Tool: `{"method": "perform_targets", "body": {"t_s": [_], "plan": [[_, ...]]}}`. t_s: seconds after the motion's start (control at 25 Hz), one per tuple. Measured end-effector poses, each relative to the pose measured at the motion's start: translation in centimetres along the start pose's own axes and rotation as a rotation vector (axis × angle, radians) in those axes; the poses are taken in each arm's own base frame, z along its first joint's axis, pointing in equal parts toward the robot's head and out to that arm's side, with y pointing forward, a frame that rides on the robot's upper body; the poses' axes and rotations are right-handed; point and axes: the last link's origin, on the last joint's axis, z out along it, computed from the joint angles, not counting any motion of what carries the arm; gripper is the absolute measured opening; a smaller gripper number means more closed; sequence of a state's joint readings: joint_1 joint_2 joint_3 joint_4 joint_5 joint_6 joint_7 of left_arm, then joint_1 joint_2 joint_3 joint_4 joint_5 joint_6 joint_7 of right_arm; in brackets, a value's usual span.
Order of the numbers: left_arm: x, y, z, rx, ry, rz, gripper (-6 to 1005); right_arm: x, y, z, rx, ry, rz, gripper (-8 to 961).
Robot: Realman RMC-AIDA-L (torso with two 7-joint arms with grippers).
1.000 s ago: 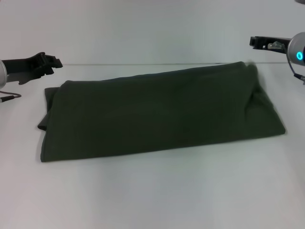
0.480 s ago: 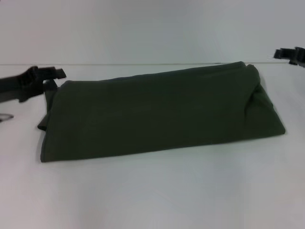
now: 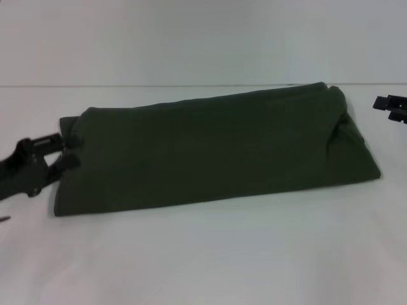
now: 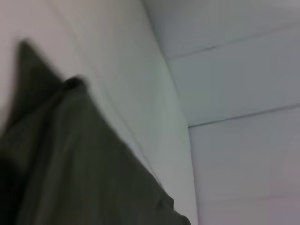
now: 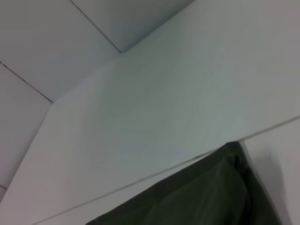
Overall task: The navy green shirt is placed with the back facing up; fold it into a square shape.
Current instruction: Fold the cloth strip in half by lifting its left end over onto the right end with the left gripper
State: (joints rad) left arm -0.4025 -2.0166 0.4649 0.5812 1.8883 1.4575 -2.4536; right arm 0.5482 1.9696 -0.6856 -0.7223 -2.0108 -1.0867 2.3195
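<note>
Your navy green shirt (image 3: 210, 149) lies folded into a long band across the white table (image 3: 203, 260). Your left gripper (image 3: 60, 152), fingers parted, sits at its left end. Your right gripper (image 3: 389, 107) hovers just off the right end; it is partly open.

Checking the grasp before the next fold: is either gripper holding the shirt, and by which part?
Neither. The left gripper is at the shirt's left edge; the right gripper is apart from it.

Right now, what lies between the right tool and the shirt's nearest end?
Nothing: in the head view, only bare white table separates the right tool from the navy green shirt.
</note>
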Motion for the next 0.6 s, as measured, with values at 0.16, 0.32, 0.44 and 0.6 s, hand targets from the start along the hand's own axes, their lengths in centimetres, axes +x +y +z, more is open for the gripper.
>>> {"method": "perform_targets", "body": {"t_s": [0.16,0.32,0.44,0.6], "plan": [[-1.2,-1.7,-0.1,0.020,0.043,-0.077,466,0.1,0.1,0.2,-0.004,0.006,0.000,584],[-1.6,-2.8,-0.8,0.051,0.054,-0.125,466,0.0,0.4,0.4,-0.009,0.011,-0.015,583],[-1.8,-3.4,-1.8,0.078,0.057,-0.168,466,0.1,0.4,0.4,-0.011,0.013,-0.016,582],[-1.9,-4.2,-2.8,0.111,0.081,-0.231,467,0.3,0.3,0.4,-0.010,0.011,-0.008,581]]}}
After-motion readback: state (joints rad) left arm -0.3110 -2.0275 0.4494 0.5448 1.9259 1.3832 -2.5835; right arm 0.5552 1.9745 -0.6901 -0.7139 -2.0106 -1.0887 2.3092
